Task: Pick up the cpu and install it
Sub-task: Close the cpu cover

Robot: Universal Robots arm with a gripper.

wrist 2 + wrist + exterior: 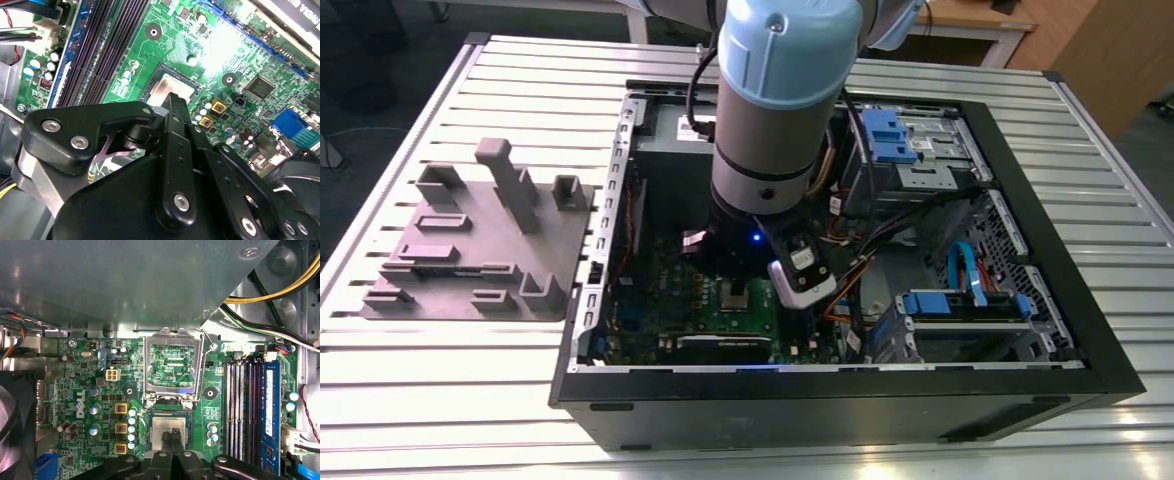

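Lab — slatted aluminium bench point(427, 420), robot arm point(774, 120)

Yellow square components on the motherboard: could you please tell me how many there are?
3 yellow components, in a row beside the cpu in the first wrist view: one nearest the raised socket frame, one midway, one nearest the gripper. Others may be hidden.

Ribbed aluminium worktop point(480, 400) is sitting under everything, slats running across the exterior view. Dark floor point(374, 60) is showing past its far corner on the exterior view's left. Wooden furniture point(1107, 50) is standing behind on the exterior view's right, with a pale table point(981, 30) beside it. Lighting is looking uneven.
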